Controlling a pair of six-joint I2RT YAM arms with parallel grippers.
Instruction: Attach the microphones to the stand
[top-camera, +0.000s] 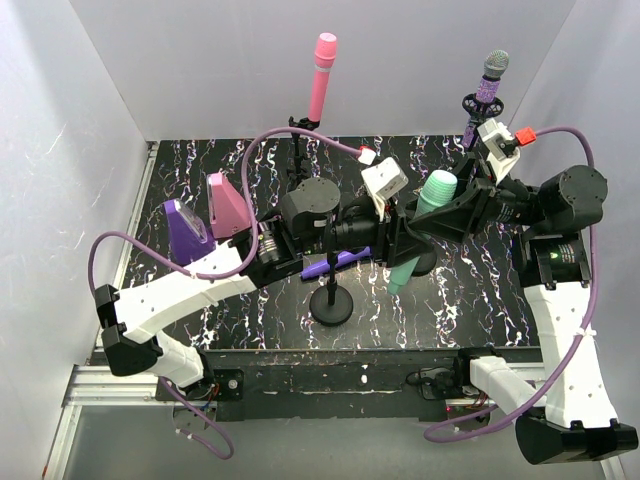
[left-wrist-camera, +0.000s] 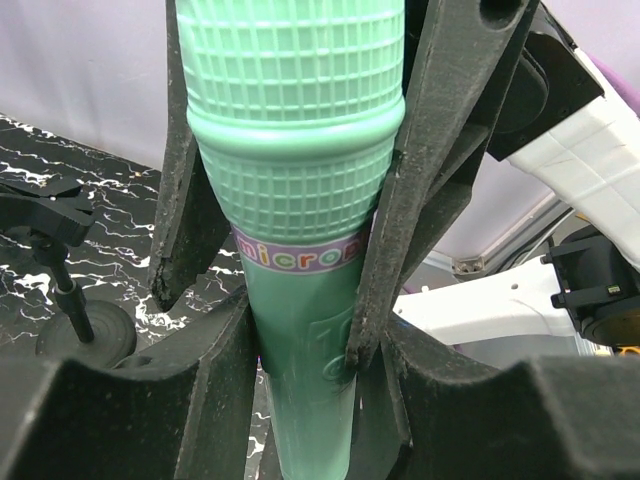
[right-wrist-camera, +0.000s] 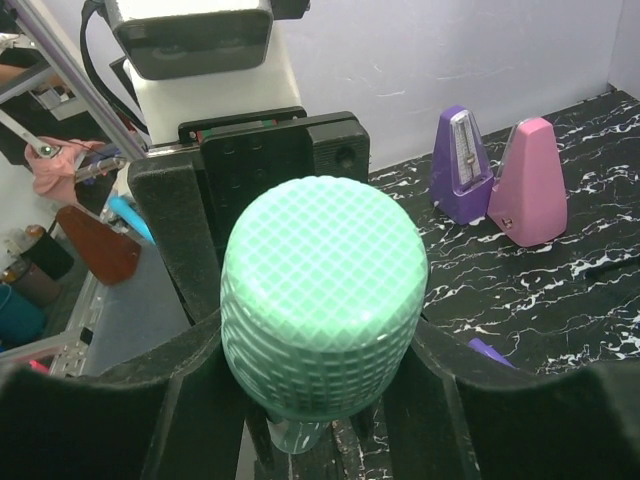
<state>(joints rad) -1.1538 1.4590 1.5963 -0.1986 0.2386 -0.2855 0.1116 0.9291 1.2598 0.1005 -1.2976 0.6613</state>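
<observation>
The mint green microphone (top-camera: 437, 190) hangs tilted above the table's middle, head up. Both grippers are shut on it. My right gripper (top-camera: 428, 218) clamps its grid head and neck (right-wrist-camera: 322, 290). My left gripper (top-camera: 408, 250) clamps its smooth handle (left-wrist-camera: 300, 330) below the label. The pink microphone (top-camera: 325, 60) stands in a stand clip at the back. The glittery purple microphone (top-camera: 492, 80) stands in a clip at the back right. The plain purple microphone (top-camera: 335, 262) lies on the table under my left arm. An empty stand (top-camera: 332, 300) with a round base is in front.
A pink wedge-shaped box (top-camera: 228, 205) and a purple one (top-camera: 183, 228) stand at the left of the marbled table (top-camera: 480, 290); both show in the right wrist view (right-wrist-camera: 528, 180) (right-wrist-camera: 462, 165). The empty stand's clip (left-wrist-camera: 45, 215) is left of the mint microphone.
</observation>
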